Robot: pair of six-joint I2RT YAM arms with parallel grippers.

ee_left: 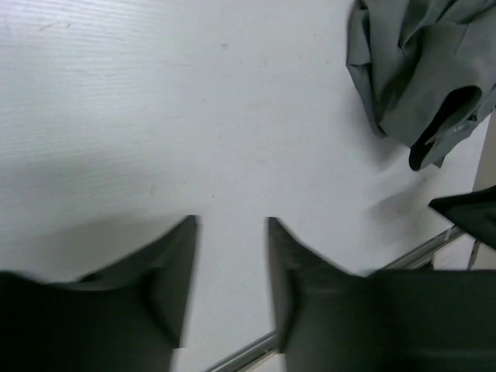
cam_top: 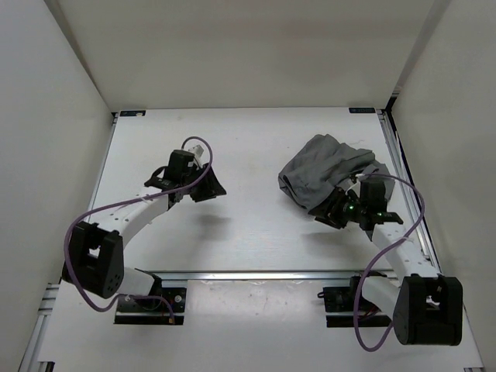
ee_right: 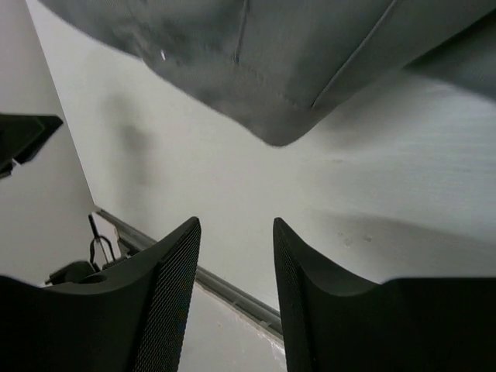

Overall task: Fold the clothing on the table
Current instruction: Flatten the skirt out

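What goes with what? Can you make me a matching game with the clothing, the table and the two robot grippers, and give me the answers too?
Things:
1. clothing
2. table
3. left gripper
4. right gripper

Descriptions:
A. open and empty, close to the grey fabric
B. white and flat
C. grey, bunched up in a heap
D. open and empty, above bare tabletop

Pairs: 1-C, 2-B, 3-D, 4-A

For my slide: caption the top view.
Crumpled grey skirt on white table; right tool beside it, left tool farther off.
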